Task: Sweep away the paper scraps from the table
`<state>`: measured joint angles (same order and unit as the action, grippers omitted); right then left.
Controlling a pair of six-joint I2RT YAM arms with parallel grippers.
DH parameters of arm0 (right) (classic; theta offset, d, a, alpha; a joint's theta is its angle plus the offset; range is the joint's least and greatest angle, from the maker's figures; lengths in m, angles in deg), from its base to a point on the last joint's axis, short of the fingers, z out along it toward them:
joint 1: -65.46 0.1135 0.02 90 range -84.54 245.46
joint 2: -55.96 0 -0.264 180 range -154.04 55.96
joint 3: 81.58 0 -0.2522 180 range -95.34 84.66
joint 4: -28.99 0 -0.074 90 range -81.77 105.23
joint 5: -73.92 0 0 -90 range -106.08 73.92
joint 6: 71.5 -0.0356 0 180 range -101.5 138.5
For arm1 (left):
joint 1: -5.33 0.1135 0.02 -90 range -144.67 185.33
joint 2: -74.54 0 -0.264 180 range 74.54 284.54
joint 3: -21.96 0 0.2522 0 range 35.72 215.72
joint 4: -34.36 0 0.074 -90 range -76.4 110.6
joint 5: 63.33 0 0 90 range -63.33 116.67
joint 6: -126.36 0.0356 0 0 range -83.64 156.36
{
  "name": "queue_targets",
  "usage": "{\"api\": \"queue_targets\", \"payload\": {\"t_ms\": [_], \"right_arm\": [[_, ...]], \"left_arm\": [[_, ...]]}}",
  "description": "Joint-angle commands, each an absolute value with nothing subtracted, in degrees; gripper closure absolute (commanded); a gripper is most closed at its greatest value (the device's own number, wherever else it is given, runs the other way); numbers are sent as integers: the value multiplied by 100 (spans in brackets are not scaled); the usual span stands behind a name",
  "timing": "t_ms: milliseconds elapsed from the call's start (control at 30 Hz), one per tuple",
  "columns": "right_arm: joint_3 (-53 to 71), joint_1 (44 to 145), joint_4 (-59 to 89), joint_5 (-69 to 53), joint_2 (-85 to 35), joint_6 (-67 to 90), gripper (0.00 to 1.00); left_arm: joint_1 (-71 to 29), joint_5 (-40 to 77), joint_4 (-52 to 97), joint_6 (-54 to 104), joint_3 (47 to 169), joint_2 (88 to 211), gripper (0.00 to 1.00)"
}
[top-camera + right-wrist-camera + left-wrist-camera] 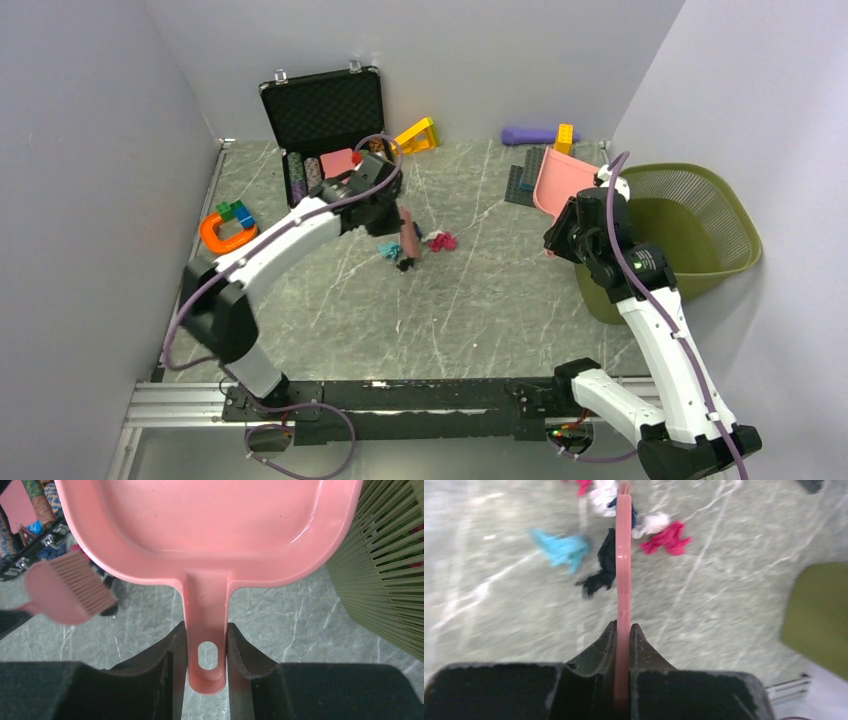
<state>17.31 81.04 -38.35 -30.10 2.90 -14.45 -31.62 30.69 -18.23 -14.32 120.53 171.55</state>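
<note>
Paper scraps lie in a loose cluster mid-table (450, 320): a teal wad (388, 250), a magenta wad (441, 240) and a black one (405, 264). My left gripper (395, 212) is shut on a pink brush (408, 236), whose head is in the air above the scraps. In the left wrist view the brush (623, 555) is edge-on, with teal (561, 549) and black (603, 567) wads left of it and magenta (669, 538) and white (651, 524) wads right. My right gripper (572, 228) is shut on the handle of a pink dustpan (210, 530), held at the table's right side.
An olive mesh basket (690, 230) stands off the right edge. An open black case with poker chips (325, 115) is at the back. An orange U-shaped toy with bricks (225, 232) lies left. A grey baseplate (522, 180), a yellow piece (417, 135) and a purple object (535, 134) lie far back.
</note>
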Motion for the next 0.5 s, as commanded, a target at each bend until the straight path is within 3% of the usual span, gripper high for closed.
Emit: {"api": "queue_targets", "payload": {"t_ms": [0, 167, 300, 467], "right_arm": [[1813, 8114, -3783, -2833, 256, -1222, 100], [1942, 8208, -3870, -1939, -266, -681, 100], [1919, 8944, -4120, -1837, -790, -546, 100], [2030, 10014, -4577, -1962, -1456, -682, 100]], "left_arm": [[-3189, 4060, -3282, -352, 11640, 16094, 100], [-3193, 3311, -3059, 593, 11520, 15107, 100], [-3179, 4325, -3238, 1085, 11855, 15089, 100], [-3176, 5358, -3543, 2130, 12734, 16135, 100]]}}
